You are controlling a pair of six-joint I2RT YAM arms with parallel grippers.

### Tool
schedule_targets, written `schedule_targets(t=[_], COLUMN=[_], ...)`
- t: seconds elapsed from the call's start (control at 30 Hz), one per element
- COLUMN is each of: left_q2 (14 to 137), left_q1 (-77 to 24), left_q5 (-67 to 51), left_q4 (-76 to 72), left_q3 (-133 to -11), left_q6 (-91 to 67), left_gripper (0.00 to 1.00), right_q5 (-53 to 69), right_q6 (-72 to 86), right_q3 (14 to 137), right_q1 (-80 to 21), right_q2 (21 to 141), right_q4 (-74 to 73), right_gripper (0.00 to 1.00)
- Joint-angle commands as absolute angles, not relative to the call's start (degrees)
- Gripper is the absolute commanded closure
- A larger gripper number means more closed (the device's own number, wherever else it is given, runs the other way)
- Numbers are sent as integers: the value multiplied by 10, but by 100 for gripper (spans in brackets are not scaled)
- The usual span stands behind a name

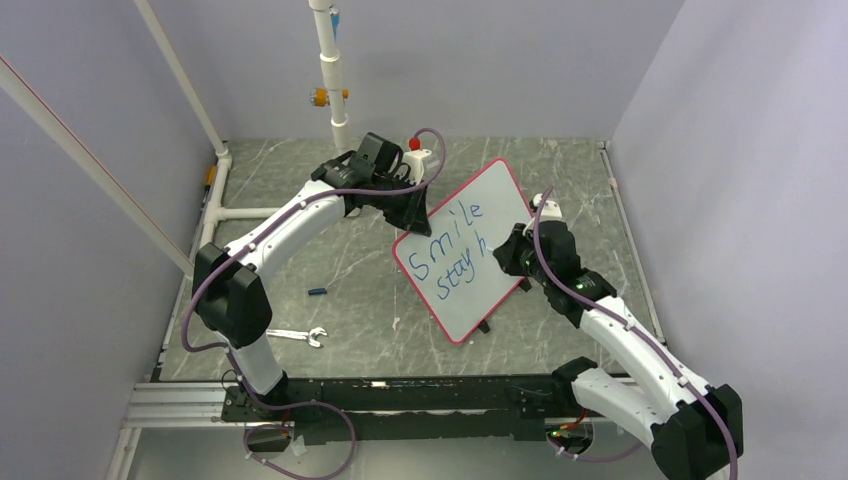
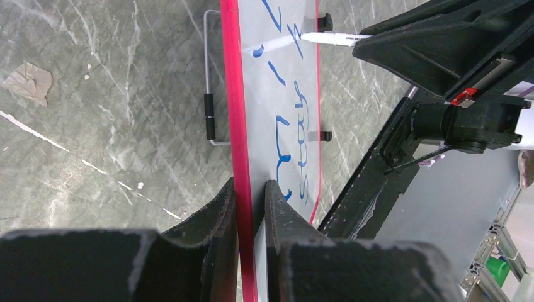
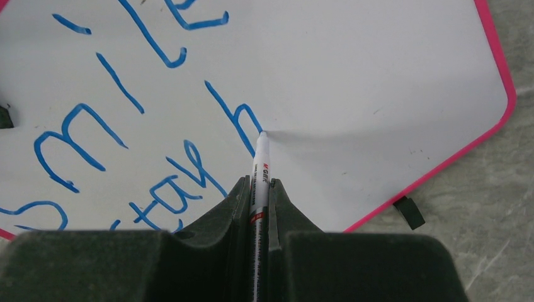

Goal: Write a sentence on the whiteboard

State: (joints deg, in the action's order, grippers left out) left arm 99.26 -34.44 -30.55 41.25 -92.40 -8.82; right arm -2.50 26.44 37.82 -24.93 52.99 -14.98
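Clamping the red rim of the large white rectangular whiteboard (image 1: 503, 205), the left arm's black two-finger gripper (image 2: 250, 189) is pressing its fingers against either face of the board's edge, with only the board's thickness between them. The board is standing tilted on the grey marbled table (image 1: 350, 250), between the two arms, one corner pointing up in the overhead view. A blue handwritten sentence (image 1: 447, 252) is showing "Smile" on one line and "stay h" below it, in thin, uneven strokes. The right arm's black gripper (image 3: 259, 186) is pinching a slim white marker pen (image 3: 261, 165) tightly between its fingers, and the pen's tip is touching the board at the foot of the "h". Near the left arm, a small dark blue cylindrical piece (image 1: 317, 292) and a silver open-ended wrench (image 1: 297, 335) are lying apart on the table.
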Motion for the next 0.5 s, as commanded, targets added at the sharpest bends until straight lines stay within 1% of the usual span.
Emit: schedule_targets(t=[0.0, 0.27, 0.47], left_q2=[993, 994, 994], left_q1=[-366, -366, -366], left_q5=[-304, -303, -304], left_q4=[415, 416, 417], left_q3=[-933, -933, -933], left_q6=[-50, -50, -50], left_gripper=[100, 100, 100], right_q5=[-17, -44, -56], right_q6=[276, 254, 242], right_q3=[365, 409, 444], right_q1=[-250, -251, -250], right_q2=[521, 499, 504], right_q4=[-178, -215, -213], right_gripper=[100, 100, 100])
